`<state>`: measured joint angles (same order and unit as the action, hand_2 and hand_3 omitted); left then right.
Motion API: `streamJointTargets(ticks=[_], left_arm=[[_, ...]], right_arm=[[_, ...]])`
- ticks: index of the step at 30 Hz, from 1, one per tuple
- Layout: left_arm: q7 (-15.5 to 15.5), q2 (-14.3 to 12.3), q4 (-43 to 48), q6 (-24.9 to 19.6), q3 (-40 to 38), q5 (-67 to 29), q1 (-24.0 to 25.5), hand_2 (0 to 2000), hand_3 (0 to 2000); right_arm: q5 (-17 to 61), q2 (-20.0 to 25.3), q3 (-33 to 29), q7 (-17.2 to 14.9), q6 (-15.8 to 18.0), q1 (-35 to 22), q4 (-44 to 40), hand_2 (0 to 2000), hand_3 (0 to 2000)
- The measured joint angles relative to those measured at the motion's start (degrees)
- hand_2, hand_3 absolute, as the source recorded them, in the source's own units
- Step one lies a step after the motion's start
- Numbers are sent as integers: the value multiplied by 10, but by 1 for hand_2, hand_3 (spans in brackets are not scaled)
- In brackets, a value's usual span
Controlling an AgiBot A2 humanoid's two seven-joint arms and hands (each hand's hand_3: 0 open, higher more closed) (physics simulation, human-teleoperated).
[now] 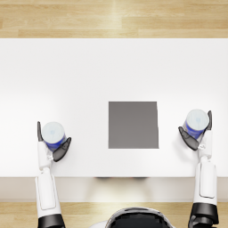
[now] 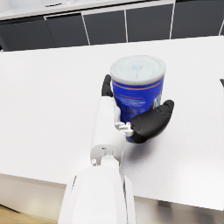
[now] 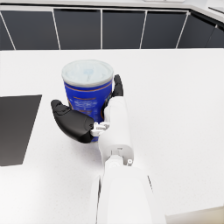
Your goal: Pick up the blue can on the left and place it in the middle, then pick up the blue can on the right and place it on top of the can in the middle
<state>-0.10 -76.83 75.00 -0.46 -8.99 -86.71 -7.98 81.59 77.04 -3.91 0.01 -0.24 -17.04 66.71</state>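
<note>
On the smooth white table [image 1: 89, 67] lies a flat dark grey square mat [image 1: 133, 124] — right in the middle. The left hand [image 1: 52, 144] wraps its dark fingers around a round blue can with a pale shiny lid [image 1: 54, 135], on the near left. The right hand [image 1: 198, 132] hugs another round blue can with a pale lid [image 1: 196, 123] — on the near right. Both cans stand upright.

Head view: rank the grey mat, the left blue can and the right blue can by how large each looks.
1. Grey mat, clearly the largest.
2. Left blue can in the left hand and right blue can in the right hand: they look alike, so no ranking between them.
</note>
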Motion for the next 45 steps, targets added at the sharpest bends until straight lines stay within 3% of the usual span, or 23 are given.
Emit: streamJointTargets(ticks=[1, 2, 4, 5, 13, 18, 28, 32, 35, 37, 38, 45], left_arm=[[0, 0, -3, -1, 0, 0, -2, 1361, 327], [0, -1, -4, -12, -1, 0, -4, 2000, 653], [1, -1, 0, -34, 0, 0, -2, 2000, 1307], [1, -2, 5, -35, 2, 0, -1, 2000, 1520], [-1, -8, 75, -28, 46, 0, -14, 2000, 1520], [-1, -16, 89, -26, 103, 107, -49, 2000, 1520], [-4, -66, 53, -30, 251, 139, -134, 2000, 1520], [-127, -92, 2, -32, 295, 140, -173, 2000, 1520], [-173, -108, -48, -34, 316, 140, -197, 2000, 1520], [-186, -117, -85, -35, 327, 140, -211, 2000, 1520], [-191, -106, -107, -32, 362, 140, -227, 2000, 1520], [-199, -116, -247, -34, 440, 139, -277, 2000, 1520]], right_arm=[[0, 1, 0, 0, 0, -2, -2, 1361, 327], [0, 1, -1, 0, 2, -3, -1, 2000, 653], [0, 3, -2, -1, 25, 0, 4, 2000, 1307], [0, 4, -2, 0, 23, 2, 9, 2000, 1520], [0, 11, -2, 3, 42, 22, 146, 2000, 1520], [0, 13, 4, 4, 47, 12, 221, 2000, 1520], [0, 20, 25, 4, 58, -24, 304, 2000, 1520], [0, 23, 34, 4, 61, -33, 323, 2000, 1520], [0, 26, 40, 4, 73, -36, 343, 2000, 1520], [0, 27, 43, 4, 87, -41, 352, 2000, 1520], [0, 28, 45, 4, 88, -44, 357, 2000, 1520], [0, 35, 57, 4, 88, -57, 379, 2000, 1520]])
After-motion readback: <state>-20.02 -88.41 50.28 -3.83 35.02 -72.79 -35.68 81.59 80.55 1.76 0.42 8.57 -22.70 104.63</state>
